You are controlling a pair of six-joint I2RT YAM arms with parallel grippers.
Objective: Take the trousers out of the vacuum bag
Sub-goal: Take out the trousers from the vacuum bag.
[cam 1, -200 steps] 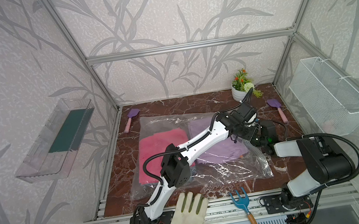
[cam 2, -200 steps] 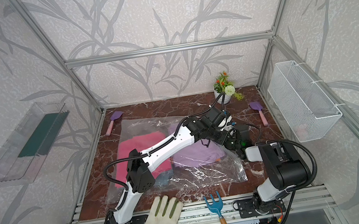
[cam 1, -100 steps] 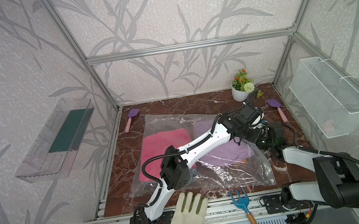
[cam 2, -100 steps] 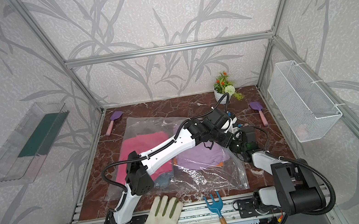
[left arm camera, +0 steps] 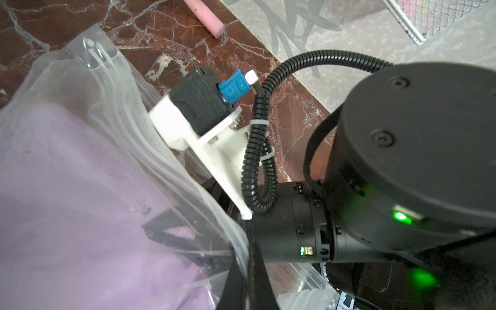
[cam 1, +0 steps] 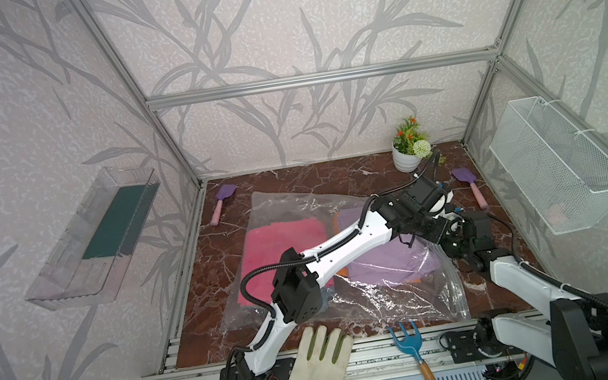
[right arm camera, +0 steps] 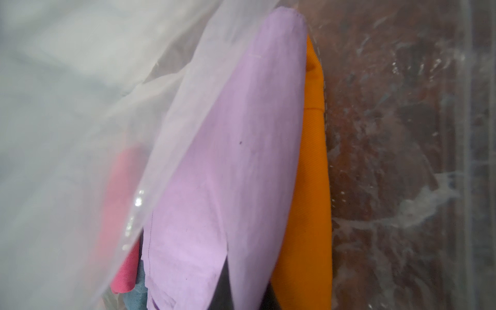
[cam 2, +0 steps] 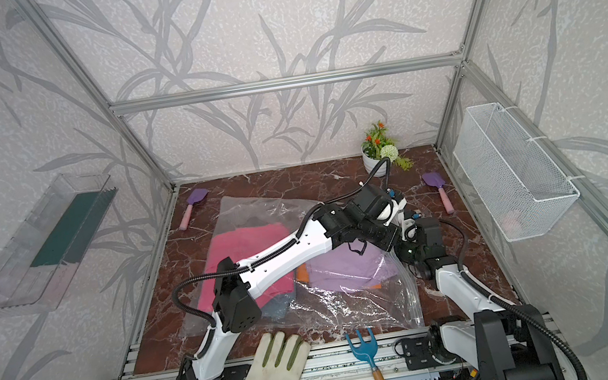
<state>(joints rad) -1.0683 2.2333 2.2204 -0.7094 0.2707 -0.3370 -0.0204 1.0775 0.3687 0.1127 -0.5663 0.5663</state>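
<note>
In both top views the bag [cam 1: 352,306] lies flat on the surface [cam 1: 219,261] with all the trousers inside it. The lilac trousers [cam 2: 346,266] are near its mouth and the pink trousers [cam 1: 281,243] are deeper in. In the left wrist view the left hand [left arm camera: 245,257] is pinched shut on the top skin of the bag at its mouth. The right hand [left arm camera: 177,236] shows as a dark shape through the plastic, inside the bag. In the right wrist view that hand looks closed on a fold of the lilac trousers. The orange pair [right arm camera: 303,188] is right under them and the blue pair [right arm camera: 135,292] is deeper in. The trousers look soft, light and floppy, so I think a thick fold near the mouth is the best place to hold. The bag looks thin and slippery and may slide along too.
</note>
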